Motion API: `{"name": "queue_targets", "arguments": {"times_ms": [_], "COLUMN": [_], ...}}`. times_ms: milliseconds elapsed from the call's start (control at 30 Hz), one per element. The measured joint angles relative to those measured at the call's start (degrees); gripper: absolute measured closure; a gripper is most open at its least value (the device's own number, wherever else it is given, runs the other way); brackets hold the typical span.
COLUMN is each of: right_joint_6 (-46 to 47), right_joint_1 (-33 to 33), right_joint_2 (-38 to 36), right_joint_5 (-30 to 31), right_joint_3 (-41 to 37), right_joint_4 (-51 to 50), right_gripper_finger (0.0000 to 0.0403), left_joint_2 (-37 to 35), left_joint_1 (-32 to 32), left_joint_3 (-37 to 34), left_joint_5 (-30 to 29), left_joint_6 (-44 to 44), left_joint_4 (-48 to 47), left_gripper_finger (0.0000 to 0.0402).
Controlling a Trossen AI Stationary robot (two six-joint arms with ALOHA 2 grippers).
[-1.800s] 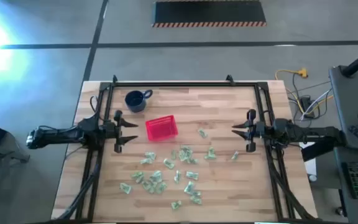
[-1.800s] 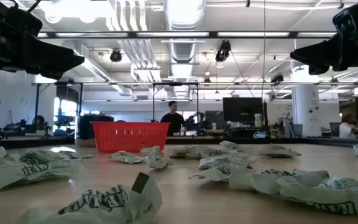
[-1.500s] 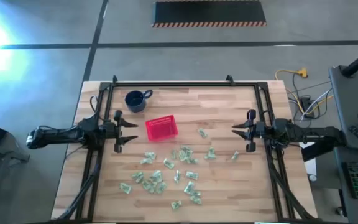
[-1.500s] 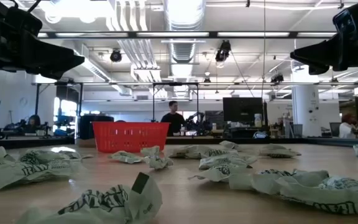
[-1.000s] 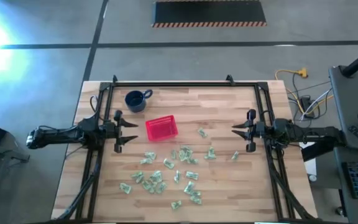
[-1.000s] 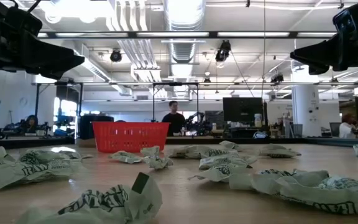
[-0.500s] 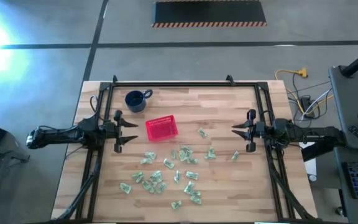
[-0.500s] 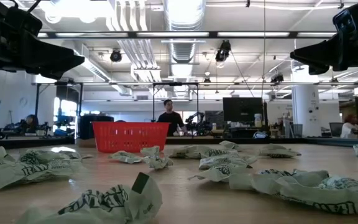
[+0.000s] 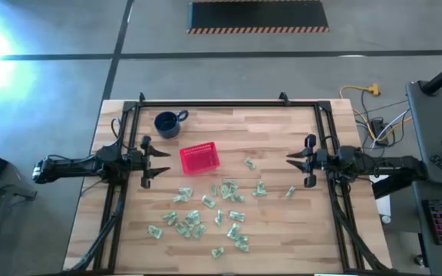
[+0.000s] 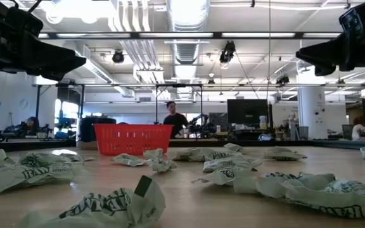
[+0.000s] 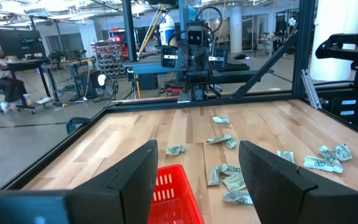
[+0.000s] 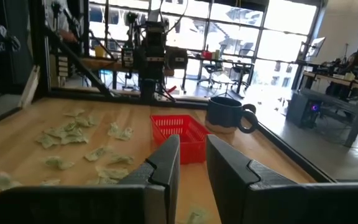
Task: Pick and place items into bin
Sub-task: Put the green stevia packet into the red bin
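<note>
Several tiny pale green-and-white wrapped pieces point(image 9: 219, 207) lie scattered on the wooden table's near half, and they show close up in the low view point(image 10: 233, 166). The red latticed basket point(image 9: 199, 158) stands on the table left of centre and beyond them. My left gripper point(image 9: 166, 162) hovers open, just left of the basket point(image 11: 169, 193). My right gripper point(image 9: 288, 160) hovers at the table's right side, above the pieces, with only a narrow gap between its fingers point(image 12: 193, 152). Neither gripper holds anything.
A dark blue mug point(image 9: 169, 123) stands beyond the basket, near the far left corner. A black frame point(image 9: 229, 103) runs along the table's far edge and both sides. People sit and stand in the room behind point(image 10: 174, 118). A wrapped piece lies between basket and right gripper.
</note>
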Motion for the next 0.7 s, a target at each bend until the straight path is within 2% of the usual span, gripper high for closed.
{"name": "queue_targets", "arguments": {"times_ms": [300,467,700], "right_joint_6": [7.8,9.16,0.35], "right_joint_1": [0.0,-0.02,-0.02], "right_joint_2": [0.0,0.02,0.04], "right_joint_5": [-0.02,-0.03,0.0], "right_joint_3": [0.0,0.0,0.0], "right_joint_4": [8.66,5.97,5.71], "right_gripper_finger": [0.0335,0.0335,0.0335], "left_joint_2": [0.0,0.0,0.0], "left_joint_1": [0.01,-0.02,0.0], "left_joint_3": [0.0,0.0,0.0], "left_joint_5": [0.02,0.02,0.0], "left_joint_6": [0.02,0.0,0.02], "left_joint_4": [0.01,0.02,0.02], "left_gripper_finger": [0.0193,0.0193,0.0193]}}
